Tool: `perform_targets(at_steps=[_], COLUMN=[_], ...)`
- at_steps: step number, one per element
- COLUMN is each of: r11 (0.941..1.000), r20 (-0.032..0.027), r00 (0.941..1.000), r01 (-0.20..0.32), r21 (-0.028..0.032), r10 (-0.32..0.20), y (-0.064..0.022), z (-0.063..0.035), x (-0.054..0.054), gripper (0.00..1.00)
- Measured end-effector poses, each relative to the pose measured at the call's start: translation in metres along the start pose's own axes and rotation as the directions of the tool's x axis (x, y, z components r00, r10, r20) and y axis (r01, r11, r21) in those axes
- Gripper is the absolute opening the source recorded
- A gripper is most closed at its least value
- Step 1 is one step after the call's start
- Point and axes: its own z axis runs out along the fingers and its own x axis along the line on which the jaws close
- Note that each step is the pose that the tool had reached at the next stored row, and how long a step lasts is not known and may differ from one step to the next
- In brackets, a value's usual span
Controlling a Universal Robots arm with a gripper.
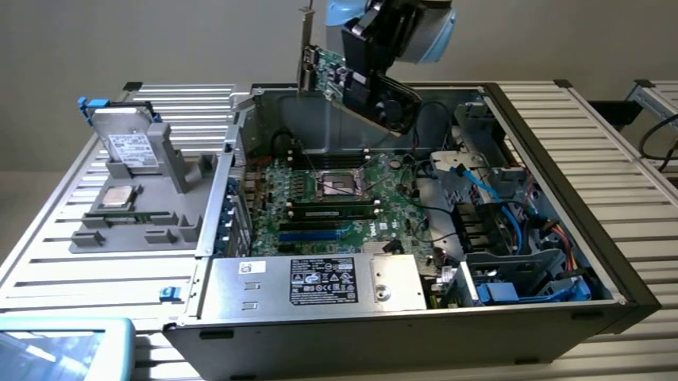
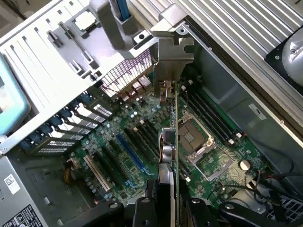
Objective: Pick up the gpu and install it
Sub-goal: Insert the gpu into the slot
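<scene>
The gpu, a green board with a black cooler face and a silver end bracket, hangs tilted in the air over the back of the open computer case. My gripper is shut on it, away from the bracket. In the wrist view the gpu appears edge-on between my fingers, its bracket pointing toward the case's rear slot openings. Below it lies the motherboard with its blue expansion slot.
Inside the case are the CPU socket, a seated memory stick, a labelled power supply and blue cables. At the exterior view's left, a grey tray carries a hard drive, a processor and a memory stick.
</scene>
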Motion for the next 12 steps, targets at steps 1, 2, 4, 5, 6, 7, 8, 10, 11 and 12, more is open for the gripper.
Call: perform_targets(at_steps=[1,2,4,5,6,7,8,10,11,12], r11=[0.9999,0.9994,0.9974,0.9960,0.9942,0.9921,0.9897,0.9840,0.9806,0.9769], r20=[-0.0026,-0.0056,-0.0117,-0.0147,-0.0176,-0.0207,-0.0239,-0.0299,-0.0324,-0.0340], r00=[0.9998,0.9994,0.9974,0.9959,0.9942,0.9920,0.9895,0.9838,0.9804,0.9768], r01=[0.017,0.035,0.072,0.089,0.106,0.125,0.143,0.177,0.195,0.212], r21=[0.0019,0.0040,0.0079,0.0096,0.0113,0.0131,0.0148,0.0183,0.0209,0.0252], r10=[-0.017,-0.035,-0.072,-0.089,-0.106,-0.125,-0.142,-0.177,-0.194,-0.211], y=[0.0000,0.0000,-0.0001,-0.0001,-0.0001,-0.0001,-0.0001,-0.0001,-0.0001,-0.0001], z=[0.0001,0.0001,0.0003,0.0004,0.0005,0.0006,0.0006,0.0008,0.0009,0.0010], x=[0.0000,0.0000,0.0000,0.0000,0.0000,0.0000,0.0000,0.0000,0.0000,0.0000], gripper=[0.28,0.28,0.28,0.28,0.28,0.28,0.28,0.28,0.28,0.28])
